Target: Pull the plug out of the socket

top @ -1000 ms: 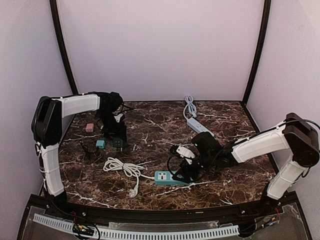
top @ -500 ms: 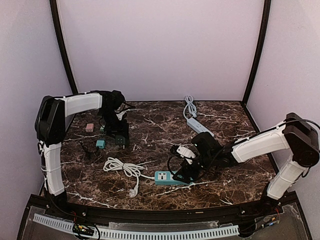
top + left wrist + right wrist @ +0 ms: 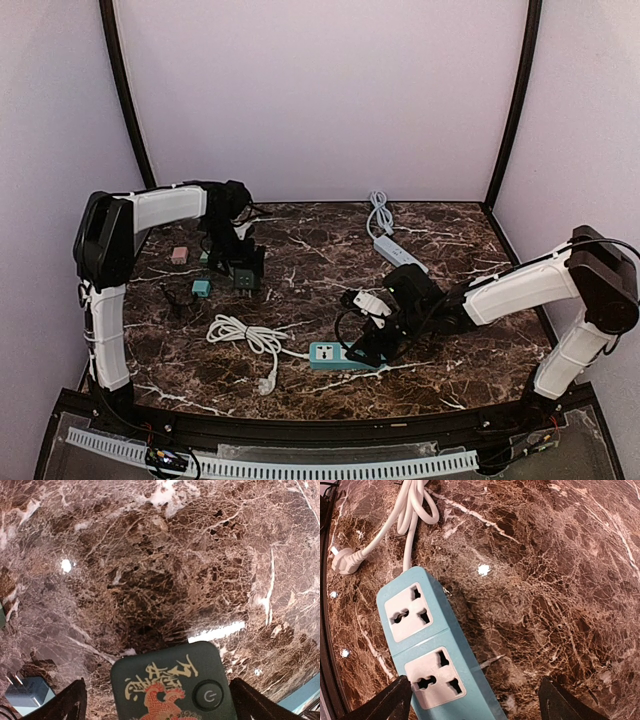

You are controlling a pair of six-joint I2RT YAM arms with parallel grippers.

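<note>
Plug (image 3: 172, 685) sits between the left gripper's (image 3: 157, 697) wide-spread fingers; right gripper (image 3: 475, 700), also spread, hovers over teal socket strip (image 3: 427, 650).

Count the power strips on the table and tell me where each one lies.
2. The teal power strip lies front centre, at the right hand. The white power strip lies toward the back, right of centre. The arms could hide another.
</note>
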